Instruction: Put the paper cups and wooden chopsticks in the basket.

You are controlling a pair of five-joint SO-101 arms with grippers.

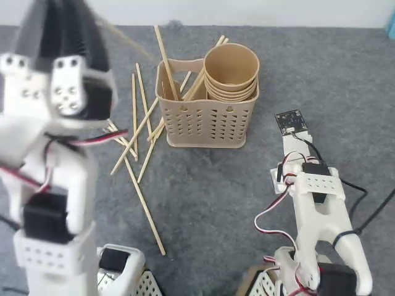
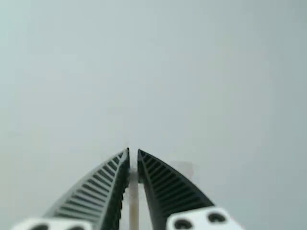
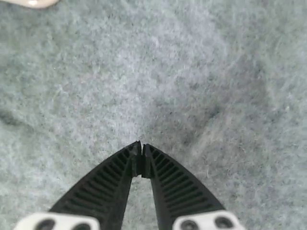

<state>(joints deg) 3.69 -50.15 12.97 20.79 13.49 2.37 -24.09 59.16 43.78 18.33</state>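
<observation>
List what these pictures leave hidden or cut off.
- High view: the raised left arm covers the ends of the loose thin wooden chopsticks.
- High view: the stack of brown paper cups hides part of the inside of the beige slotted plastic basket.
- Left wrist view: the jaws hide most of the held wooden chopstick.

paper cups (image 1: 231, 69): stacked in basket (image 1: 210, 123) | chopsticks (image 1: 143, 203): some in basket, rest scattered beside
</observation>
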